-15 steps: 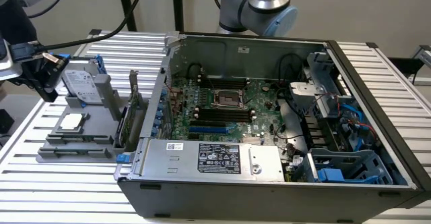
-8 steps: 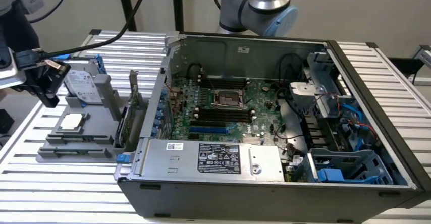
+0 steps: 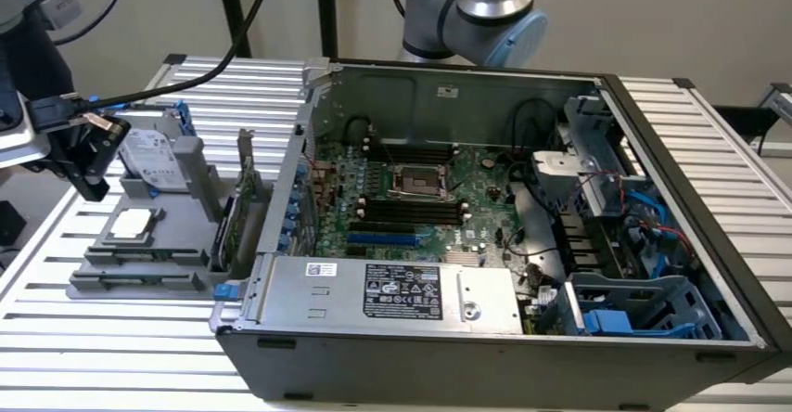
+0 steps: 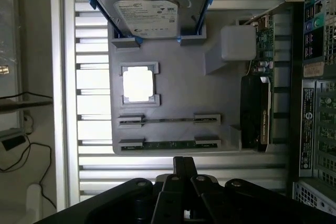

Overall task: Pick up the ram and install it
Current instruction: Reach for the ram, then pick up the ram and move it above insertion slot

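Gripper (image 4: 185, 162), black, with its jaws pressed together on nothing, hangs above a flat grey plastic holder tray (image 4: 199, 93). The ram (image 4: 169, 144), a long thin green circuit-board stick, rests in the slot along the tray's edge nearest the gripper. A silver hard drive (image 4: 152, 9) and a pale square processor chip (image 4: 139, 84) share the tray, beside an open black computer case (image 3: 495, 366).

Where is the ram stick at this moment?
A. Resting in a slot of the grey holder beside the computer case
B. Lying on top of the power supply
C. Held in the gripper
A: the ram sits in a slot of the grey holder, while the gripper is shut with no stick in it.
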